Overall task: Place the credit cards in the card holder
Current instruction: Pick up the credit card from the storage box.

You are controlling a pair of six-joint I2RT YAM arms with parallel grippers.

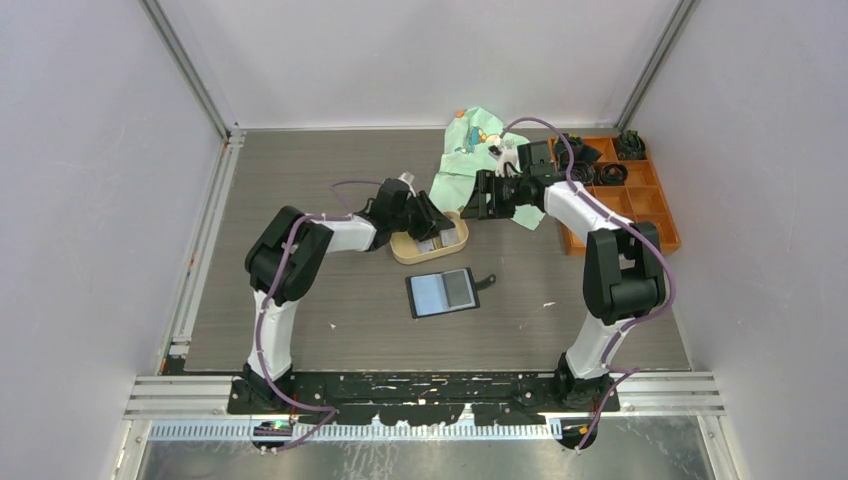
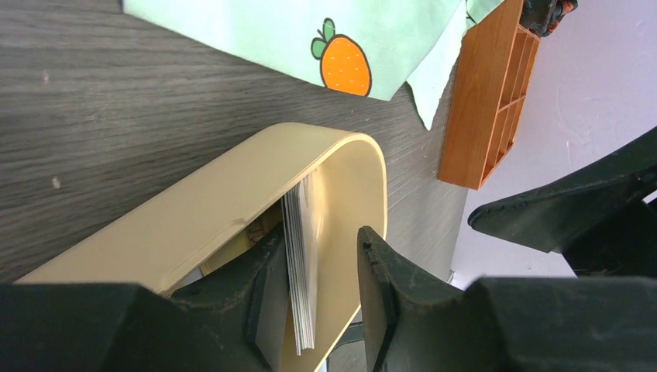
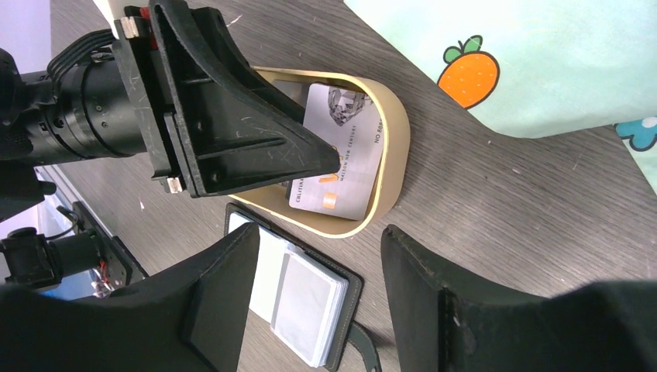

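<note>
Top view: your card holder (image 1: 442, 292) lies open on the table with clear sleeves showing inside. The left gripper (image 1: 428, 222) is down in the tan tray (image 1: 455, 243).
Left wrist: jaws stand apart astride the credit cards (image 2: 302, 271), not yet clamped.
Right wrist: right gripper (image 3: 318, 240) is spread and empty.
Task judged partway.

Grey wood-grain table (image 1: 300, 200) bears tan tray (image 1: 425, 259), open card holder (image 1: 442, 292), green cloth (image 1: 465, 160), orange box (image 1: 657, 208).

1 card holder (image 1: 442, 292), 1 tray (image 3: 397, 155), 1 cloth (image 1: 465, 160)
</note>
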